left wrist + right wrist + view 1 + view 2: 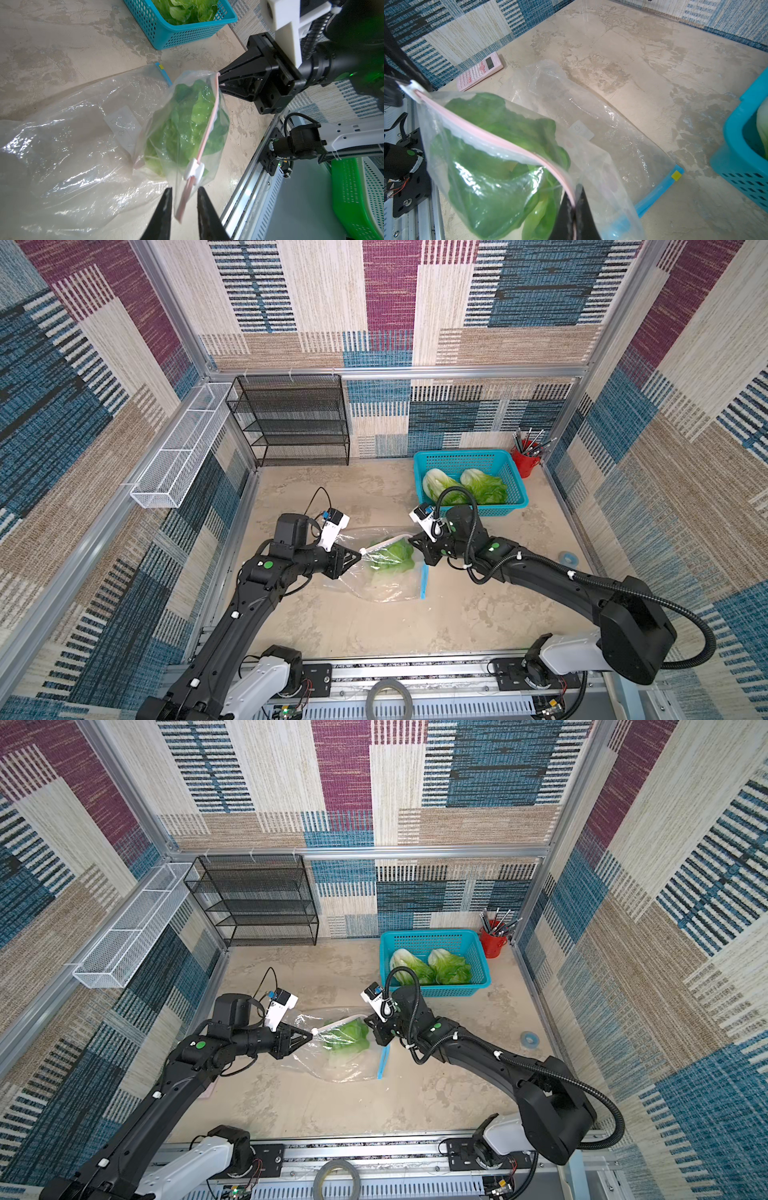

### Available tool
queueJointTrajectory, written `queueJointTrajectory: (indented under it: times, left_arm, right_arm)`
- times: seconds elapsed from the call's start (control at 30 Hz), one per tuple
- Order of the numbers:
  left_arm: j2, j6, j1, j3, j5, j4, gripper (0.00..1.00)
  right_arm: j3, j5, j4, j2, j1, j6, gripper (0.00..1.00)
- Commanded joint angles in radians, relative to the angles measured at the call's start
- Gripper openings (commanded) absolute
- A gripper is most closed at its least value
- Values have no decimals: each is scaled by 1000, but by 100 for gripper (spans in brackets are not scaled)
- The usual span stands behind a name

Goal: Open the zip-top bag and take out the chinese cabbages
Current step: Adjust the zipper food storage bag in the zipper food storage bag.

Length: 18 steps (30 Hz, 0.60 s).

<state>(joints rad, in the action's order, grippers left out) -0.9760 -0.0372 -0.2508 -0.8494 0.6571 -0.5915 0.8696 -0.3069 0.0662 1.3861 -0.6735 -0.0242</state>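
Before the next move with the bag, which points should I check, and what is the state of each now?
1. Hold of the right gripper on the zip strip of the pink-zip bag: ok, shut.
2. Strip between jaws of the left gripper: ok.
3. Left jaws clamped: not ok, gap visible.
4. The white slider free, ahead of the fingertips: ok.
5. Zip already open: cannot tell.
6. The cabbage inside bag: ok.

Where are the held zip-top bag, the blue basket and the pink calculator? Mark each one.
held zip-top bag [206, 124]: left wrist view, on its pink zip strip.
blue basket [498, 510]: a top view, on its near wall.
pink calculator [475, 74]: right wrist view, on its keypad.
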Motion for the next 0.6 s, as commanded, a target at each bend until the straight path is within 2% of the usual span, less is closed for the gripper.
queueJointTrajectory:
  times: [0.0, 0.4, 0.53, 0.57]
  left_arm:
    - [-5, 17, -5, -5, -3, 0, 21]
    - [-10, 14, -12, -9, -27, 0, 9]
    - [-9, 14, -16, -11, -34, -1, 0]
    - [-10, 14, -16, -13, -36, 0, 0]
  right_arm:
    - [2, -13, -38, 2, 0, 8, 0]
    - [8, -24, -32, 11, 2, 9, 0]
    - [8, -22, -30, 13, 1, 9, 0]
    - [10, -15, -27, 12, 2, 9, 3]
